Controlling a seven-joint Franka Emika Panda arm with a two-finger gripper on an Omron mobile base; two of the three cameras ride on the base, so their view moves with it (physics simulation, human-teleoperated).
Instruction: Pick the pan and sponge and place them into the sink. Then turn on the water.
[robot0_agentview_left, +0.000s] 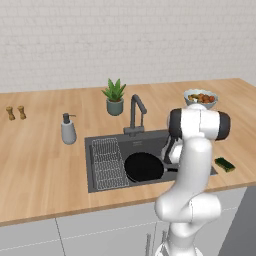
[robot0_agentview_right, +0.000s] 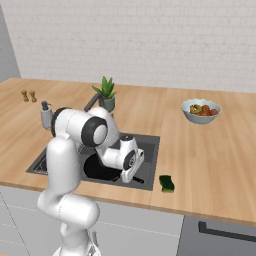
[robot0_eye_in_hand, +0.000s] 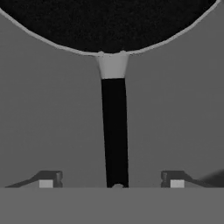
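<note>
The black pan (robot0_agentview_left: 142, 166) lies in the dark grey sink (robot0_agentview_left: 150, 140), to the right of the wire rack (robot0_agentview_left: 107, 162). Its thin handle (robot0_eye_in_hand: 114, 131) points toward the sink's right end and runs up the middle of the hand view to the pan's rim (robot0_eye_in_hand: 109, 22). My gripper (robot0_eye_in_hand: 111, 180) hangs open just above the handle's end, one finger on each side and well apart from it. The arm hides part of the pan (robot0_agentview_right: 98, 170) in the right base view. The yellow-and-green sponge (robot0_agentview_left: 225, 164) (robot0_agentview_right: 166, 183) lies on the counter right of the sink, near the front edge.
A dark gooseneck faucet (robot0_agentview_left: 136, 112) stands behind the basin, with a potted plant (robot0_agentview_left: 114, 97) beyond it. A soap dispenser (robot0_agentview_left: 68, 129) and two small shakers (robot0_agentview_left: 16, 112) sit to the left. A bowl of food (robot0_agentview_left: 200, 97) sits at the back right.
</note>
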